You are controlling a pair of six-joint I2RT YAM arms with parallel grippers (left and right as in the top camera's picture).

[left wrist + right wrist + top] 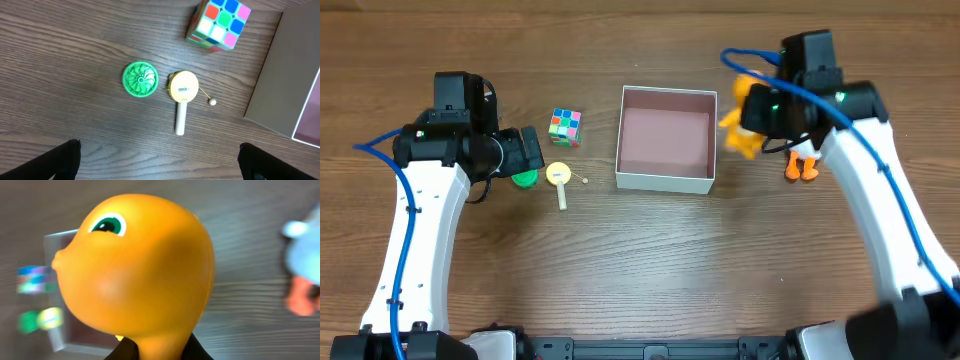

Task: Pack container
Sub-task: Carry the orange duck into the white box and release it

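Observation:
The container (666, 181) is a square white-walled box with a pinkish-brown inside, at the table's middle; nothing lies in it. Its edge shows in the left wrist view (280, 85) and, blurred, in the right wrist view (55, 245). My right gripper (157, 352) is shut on an orange duck toy (140, 265), held above the table just right of the container (740, 125). My left gripper (528, 150) is open and empty, left of a green disc (140, 79), a yellow rattle drum with a white handle (182, 87) and a colour cube (219, 22).
A toy with a light blue body and orange feet (802, 165) lies right of the container, partly under my right arm; it also shows in the right wrist view (302, 245). The green disc (524, 179), drum (558, 175) and cube (565, 125) lie left of the container.

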